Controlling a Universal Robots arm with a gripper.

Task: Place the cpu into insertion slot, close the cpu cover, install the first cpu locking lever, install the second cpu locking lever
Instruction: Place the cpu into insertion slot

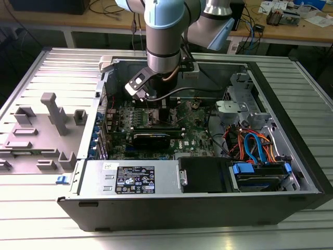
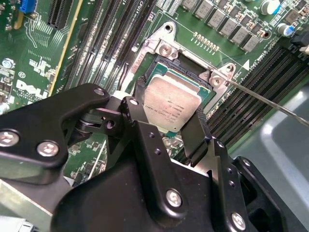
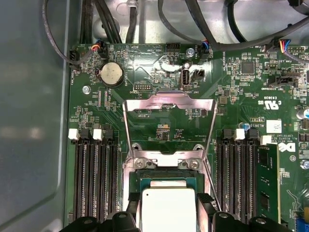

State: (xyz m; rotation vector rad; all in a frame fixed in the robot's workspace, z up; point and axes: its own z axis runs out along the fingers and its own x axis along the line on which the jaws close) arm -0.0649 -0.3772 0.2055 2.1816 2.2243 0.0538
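CPU (image 2: 171, 104) sits at the insertion slot (image 2: 189, 64), clamped on opposite edges by the gripper (image 2: 169, 113) fingers (image 2: 194, 137), at 11 o'clock from the case (image 1: 208, 211) centre, CPU cover (image 3: 169, 101) raised.

Exterior view is lit evenly from overhead; table (image 1: 67, 65) slats are rendered bright, case (image 1: 208, 208) interior dim. In first wrist view cpu (image 3: 167, 209) top is blown out white & soft glare is caught on case wall (image 3: 29, 130). In second wrist view gripper (image 2: 169, 113) body is left dark w/ small highlights.
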